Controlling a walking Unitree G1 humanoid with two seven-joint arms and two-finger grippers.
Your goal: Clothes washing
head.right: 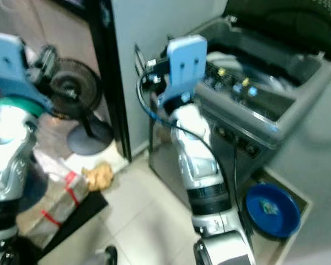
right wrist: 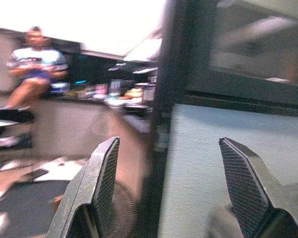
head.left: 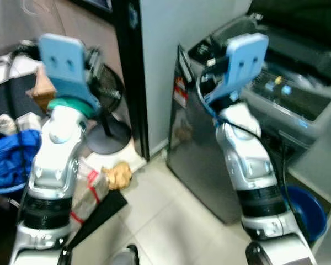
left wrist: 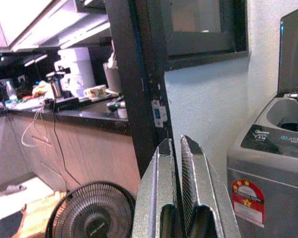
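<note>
Closest to me is pale tiled floor (head.left: pixel 171 221), with a wrapped bundle tied in red tape (head.left: pixel 91 190) and a crumpled tan cloth (head.left: pixel 117 175) lying just left of my feet. Further left sits a heap of blue fabric (head.left: pixel 8 157) in a blue bucket. To my right, down by the machine's base, a blue basin (head.right: pixel 271 210) rests on the floor.

Both my arms are raised in front of me. My left gripper (left wrist: pixel 178 163) has its fingers pressed nearly together, only a thin slit between them, holding nothing. My right gripper (right wrist: pixel 169 188) is spread wide and empty, its fingers (right wrist: pixel 102 183) standing well apart.

Past the arms stands the washing machine (head.left: pixel 209 165), a grey top-loader set against the pale wall (head.left: pixel 171 49), on my right. Its lid (head.right: pixel 287 22) is up, tilted back, so the tub opening faces upward. The control panel (head.right: pixel 234 83) runs along the edge nearest my right arm, and the body's long side stretches away from me toward the right. A red sticker (left wrist: pixel 248 196) marks its front near the top.

Left of the machine, a black door frame (head.left: pixel 129 77) rises from the floor, and beside it stands a black pedestal fan (head.left: pixel 107 91) on a round base.

Beyond the frame, the left wrist view shows a dark kitchen counter (left wrist: pixel 74 111) with a white appliance (left wrist: pixel 77 69) and mugs. The right wrist view, blurred, shows a person (right wrist: pixel 32 69) seated far back.
</note>
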